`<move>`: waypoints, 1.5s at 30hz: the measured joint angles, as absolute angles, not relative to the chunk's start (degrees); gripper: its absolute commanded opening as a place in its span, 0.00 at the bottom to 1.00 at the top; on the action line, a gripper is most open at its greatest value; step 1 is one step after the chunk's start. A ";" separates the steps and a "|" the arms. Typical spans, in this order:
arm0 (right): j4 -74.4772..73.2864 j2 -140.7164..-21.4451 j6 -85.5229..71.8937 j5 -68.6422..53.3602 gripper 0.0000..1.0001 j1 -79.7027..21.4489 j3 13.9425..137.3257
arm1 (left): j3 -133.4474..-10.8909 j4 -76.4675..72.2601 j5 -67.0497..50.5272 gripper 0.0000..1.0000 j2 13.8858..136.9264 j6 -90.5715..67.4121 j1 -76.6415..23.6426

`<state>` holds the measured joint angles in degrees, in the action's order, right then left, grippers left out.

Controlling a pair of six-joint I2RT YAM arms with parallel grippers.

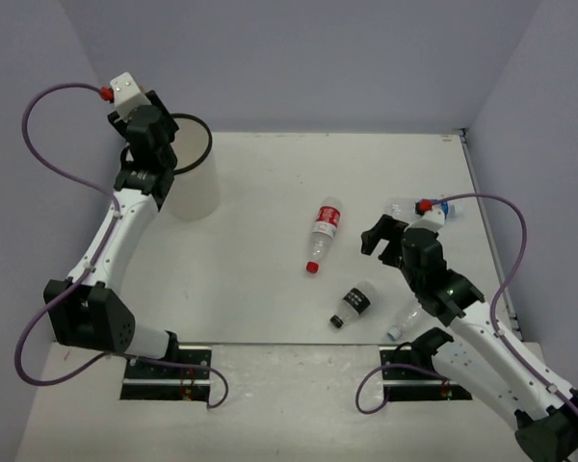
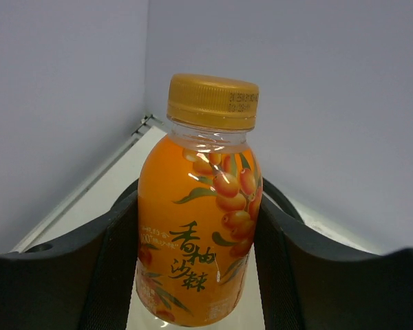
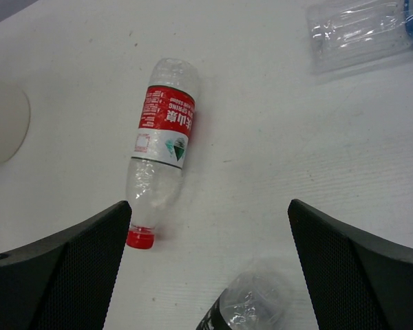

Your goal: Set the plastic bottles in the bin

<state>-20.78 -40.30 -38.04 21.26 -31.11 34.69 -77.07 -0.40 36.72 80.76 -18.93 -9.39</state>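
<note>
My left gripper (image 1: 156, 127) is raised over the near-left rim of the translucent white bin (image 1: 200, 188). In the left wrist view it (image 2: 196, 201) is shut on the orange bottle (image 2: 199, 240), upright with its gold cap up. My right gripper (image 1: 380, 236) is open and empty above the table. In the right wrist view it (image 3: 208, 206) hangs between the red-labelled bottle (image 3: 158, 144) and the black-labelled bottle (image 3: 251, 306). Both lie on the table (image 1: 323, 234) (image 1: 354, 303). The blue-labelled bottle (image 1: 405, 206) lies behind the right arm. The plain clear bottle (image 1: 405, 320) lies beside the black-labelled one.
The white table (image 1: 260, 289) is enclosed by grey walls at the back and both sides. The bin stands in the far left corner. Purple cables loop off both arms. The bin's wall shows at the left edge of the right wrist view (image 3: 0, 124).
</note>
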 measured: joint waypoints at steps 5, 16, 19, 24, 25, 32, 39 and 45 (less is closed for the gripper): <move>-20.51 -43.83 -37.14 20.84 0.99 -31.11 36.10 | -77.07 -0.28 31.49 0.98 85.18 -18.75 -7.55; -20.79 -44.34 -37.08 19.98 0.99 -31.11 36.51 | -80.95 2.46 24.05 1.00 84.75 -18.64 -7.51; -20.82 -43.73 -37.09 20.01 0.99 -31.11 36.52 | -80.95 2.84 18.11 1.00 82.28 -19.09 -7.51; -21.08 -43.86 -37.29 19.99 0.99 -31.11 36.55 | -80.71 3.15 6.57 1.00 78.03 -21.43 -8.99; -21.24 -43.90 -37.39 19.99 0.99 -31.11 36.63 | -80.47 3.15 5.20 1.00 77.46 -21.75 -10.23; -21.96 -45.43 -38.26 19.90 0.99 -31.11 39.14 | -73.97 3.29 2.22 1.00 76.84 -21.52 -25.40; -23.07 -47.60 -40.14 20.17 0.99 -31.11 42.43 | -67.60 4.34 0.38 1.00 87.47 -22.43 -31.61; -23.27 -47.62 -41.62 21.68 0.99 -31.11 42.50 | -68.91 4.70 -2.35 1.00 99.53 -22.52 -38.10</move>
<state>-23.27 -47.62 -41.62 21.68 -31.11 42.50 -68.91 4.70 -2.35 99.53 -22.52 -38.10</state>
